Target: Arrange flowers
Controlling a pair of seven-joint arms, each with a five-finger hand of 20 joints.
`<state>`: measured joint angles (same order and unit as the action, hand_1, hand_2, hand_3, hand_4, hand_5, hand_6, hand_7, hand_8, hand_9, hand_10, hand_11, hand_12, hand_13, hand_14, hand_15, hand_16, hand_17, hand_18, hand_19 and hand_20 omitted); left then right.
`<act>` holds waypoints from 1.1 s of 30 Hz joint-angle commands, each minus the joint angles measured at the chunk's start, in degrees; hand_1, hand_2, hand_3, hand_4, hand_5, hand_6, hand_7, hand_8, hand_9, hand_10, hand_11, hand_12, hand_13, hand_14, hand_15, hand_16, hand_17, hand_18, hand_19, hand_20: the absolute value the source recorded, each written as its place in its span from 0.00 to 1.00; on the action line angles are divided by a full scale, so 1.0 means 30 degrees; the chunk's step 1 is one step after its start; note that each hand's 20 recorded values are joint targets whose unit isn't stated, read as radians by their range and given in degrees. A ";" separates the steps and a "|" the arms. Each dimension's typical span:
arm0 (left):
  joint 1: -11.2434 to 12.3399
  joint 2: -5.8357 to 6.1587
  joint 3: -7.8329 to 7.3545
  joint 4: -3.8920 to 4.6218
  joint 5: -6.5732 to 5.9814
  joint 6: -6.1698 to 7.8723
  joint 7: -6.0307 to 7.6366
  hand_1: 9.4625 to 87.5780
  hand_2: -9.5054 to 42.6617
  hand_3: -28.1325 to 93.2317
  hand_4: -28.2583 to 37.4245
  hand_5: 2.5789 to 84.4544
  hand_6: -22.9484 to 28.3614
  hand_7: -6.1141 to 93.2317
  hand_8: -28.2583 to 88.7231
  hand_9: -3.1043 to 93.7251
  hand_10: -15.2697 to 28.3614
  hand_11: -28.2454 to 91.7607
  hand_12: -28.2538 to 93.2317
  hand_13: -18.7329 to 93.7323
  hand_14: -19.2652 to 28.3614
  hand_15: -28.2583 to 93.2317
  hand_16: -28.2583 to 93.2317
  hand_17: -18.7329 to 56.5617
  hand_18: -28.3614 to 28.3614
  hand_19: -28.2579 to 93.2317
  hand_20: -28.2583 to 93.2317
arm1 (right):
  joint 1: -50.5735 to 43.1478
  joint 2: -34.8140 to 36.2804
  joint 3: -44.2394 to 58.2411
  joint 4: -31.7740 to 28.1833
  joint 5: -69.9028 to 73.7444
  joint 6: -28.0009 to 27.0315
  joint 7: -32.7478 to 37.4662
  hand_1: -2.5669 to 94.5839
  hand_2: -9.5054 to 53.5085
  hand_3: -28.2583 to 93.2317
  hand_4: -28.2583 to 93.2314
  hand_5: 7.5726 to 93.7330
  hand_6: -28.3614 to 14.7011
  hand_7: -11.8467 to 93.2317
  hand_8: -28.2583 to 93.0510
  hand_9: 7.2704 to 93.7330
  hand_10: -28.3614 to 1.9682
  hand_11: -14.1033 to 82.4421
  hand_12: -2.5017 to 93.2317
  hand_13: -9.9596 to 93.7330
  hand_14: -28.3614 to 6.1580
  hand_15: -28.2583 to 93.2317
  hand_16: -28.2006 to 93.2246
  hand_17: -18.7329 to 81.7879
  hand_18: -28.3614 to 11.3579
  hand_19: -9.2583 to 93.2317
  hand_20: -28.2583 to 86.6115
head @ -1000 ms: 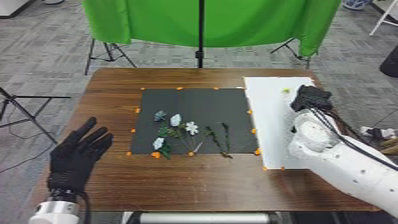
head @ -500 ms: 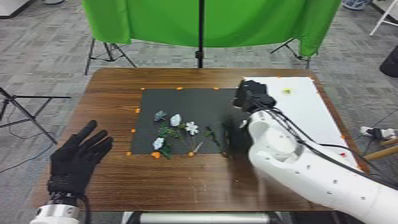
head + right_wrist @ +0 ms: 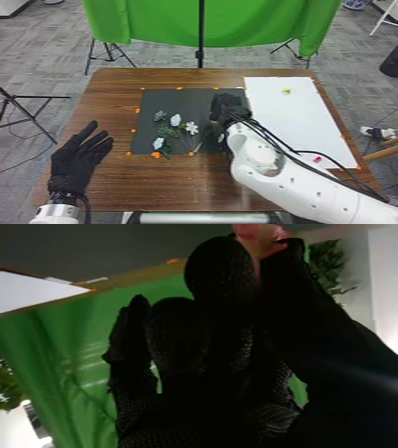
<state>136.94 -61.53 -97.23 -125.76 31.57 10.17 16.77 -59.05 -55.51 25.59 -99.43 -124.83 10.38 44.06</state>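
Right hand (image 3: 228,104) over the dark mat (image 3: 187,97), at about two o'clock from the mat's centre, with twelve taken as the far edge of the brown desk (image 3: 133,185). It grasps a pink flower (image 3: 253,234), pinched between thumb and fingertips. Left hand (image 3: 78,157) well off the mat, at eight o'clock from its centre, released, fingers straight and spread.

Mat specimens: loose group of white flowers (image 3: 191,128) and a blue-grey bloom (image 3: 160,115), towards eight o'clock, green leaves (image 3: 166,131) among them, thin stems pointing to about six. Orange markers (image 3: 155,155) along the mat's border.

White sheet (image 3: 293,120) beside the mat at three o'clock. On it, a small yellow piece (image 3: 287,91) near twelve and a small pinkish-red piece (image 3: 317,159) near five, both too small to identify. Green cloth (image 3: 258,30) hangs beyond the desk at twelve.
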 commanded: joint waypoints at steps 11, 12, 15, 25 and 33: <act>0.0266 0.0131 0.0043 0.0069 -0.0034 -0.0197 -0.0215 0.17 0.29 0.92 0.07 0.42 0.62 0.17 0.16 0.40 0.84 0.41 0.32 0.38 1.00 0.64 0.16 0.12 0.99 0.70 0.28 | -0.0290 0.1109 0.0527 -0.0566 0.0200 -0.1161 -0.0869 0.39 0.00 0.89 0.00 0.76 0.70 0.24 0.13 0.89 0.59 0.63 0.24 0.77 0.54 0.91 0.42 0.40 0.12 0.90 0.65; 0.0289 0.0145 0.0047 0.0060 -0.0063 -0.0171 -0.0180 0.17 0.29 0.91 0.07 0.42 0.62 0.17 0.16 0.40 0.84 0.41 0.32 0.38 1.00 0.64 0.16 0.12 0.99 0.70 0.28 | -0.0306 0.1150 0.0616 -0.0608 0.0130 -0.1202 -0.0814 0.38 0.00 0.89 0.00 0.76 0.70 0.24 0.13 0.89 0.59 0.64 0.25 0.77 0.53 0.91 0.42 0.40 0.12 0.90 0.65; 0.0254 0.0286 0.0071 0.0071 -0.0183 -0.0072 -0.0072 0.17 0.29 0.91 0.07 0.42 0.63 0.17 0.16 0.40 0.84 0.41 0.32 0.38 1.00 0.64 0.16 0.12 0.98 0.70 0.28 | -0.0215 0.1311 0.0847 -0.0735 0.0246 -0.1122 -0.0942 0.37 0.00 0.89 0.00 0.75 0.69 0.24 0.13 0.89 0.58 0.65 0.25 0.77 0.52 0.92 0.42 0.40 0.11 0.90 0.65; 0.0164 0.0053 0.0203 0.0073 -0.0062 -0.0089 -0.0070 0.17 0.29 0.91 0.07 0.42 0.62 0.17 0.16 0.40 0.84 0.41 0.32 0.38 1.00 0.64 0.16 0.12 0.98 0.70 0.28 | 0.0586 0.2194 0.1251 -0.0897 0.1508 0.1064 -0.0835 0.32 0.03 0.88 0.00 0.73 0.67 0.23 0.13 0.88 0.56 0.69 0.25 0.77 0.49 0.94 0.43 0.39 0.10 0.90 0.67; 0.0216 0.0057 0.0202 0.0018 -0.0041 -0.0052 -0.0047 0.17 0.29 0.91 0.07 0.42 0.63 0.17 0.16 0.40 0.84 0.42 0.32 0.38 1.00 0.64 0.16 0.11 0.99 0.70 0.28 | 0.3554 0.3992 0.0348 0.1659 0.2777 0.2797 0.1302 0.32 0.05 0.88 0.01 0.72 0.67 0.23 0.13 0.85 0.55 0.63 0.23 0.75 0.49 0.91 0.41 0.39 0.10 0.89 0.67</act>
<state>136.94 -60.89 -96.84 -125.73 31.41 10.10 16.75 -57.15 -49.11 27.97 -101.13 -118.20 16.41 42.57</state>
